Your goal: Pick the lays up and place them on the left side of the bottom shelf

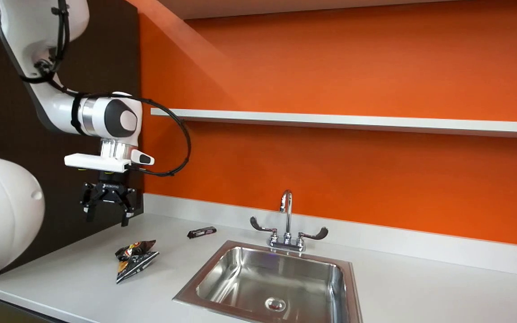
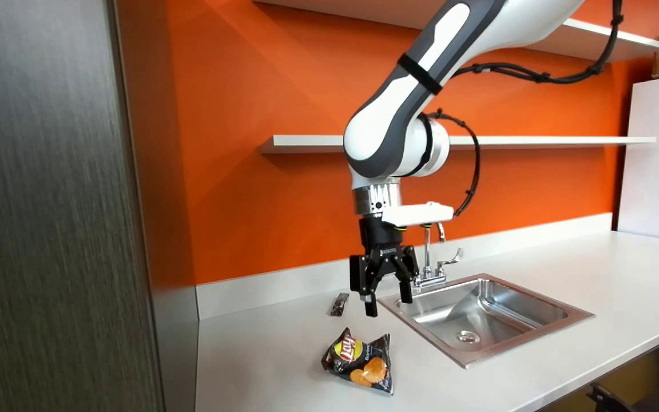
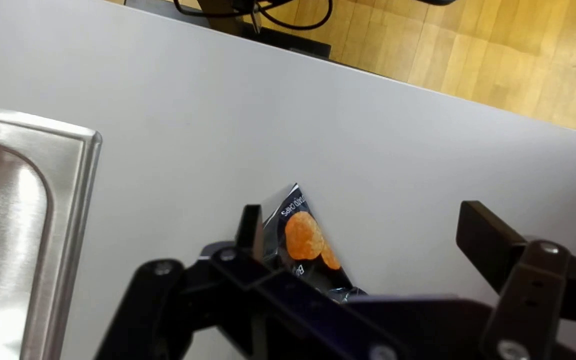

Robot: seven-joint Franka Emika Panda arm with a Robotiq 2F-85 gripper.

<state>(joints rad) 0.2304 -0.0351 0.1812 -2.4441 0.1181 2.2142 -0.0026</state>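
Observation:
The Lays bag, a black chip bag with a yellow logo and orange chips, lies on the counter in both exterior views (image 1: 136,260) (image 2: 358,361). In the wrist view the bag (image 3: 304,237) is partly hidden behind a gripper finger. My gripper is open and empty above the bag in both exterior views (image 1: 107,220) (image 2: 389,306). In the wrist view the gripper (image 3: 361,216) has its fingers wide apart, with the bag beneath and toward the left finger. The bottom shelf, a white board, runs along the orange wall in both exterior views (image 1: 330,120) (image 2: 301,142).
A small dark wrapped bar (image 1: 202,232) lies behind the bag. A steel sink (image 2: 512,280) with a faucet (image 1: 287,220) is set into the white counter. A tall dark panel (image 2: 66,229) stands at the counter's end. An upper shelf (image 2: 604,43) hangs above.

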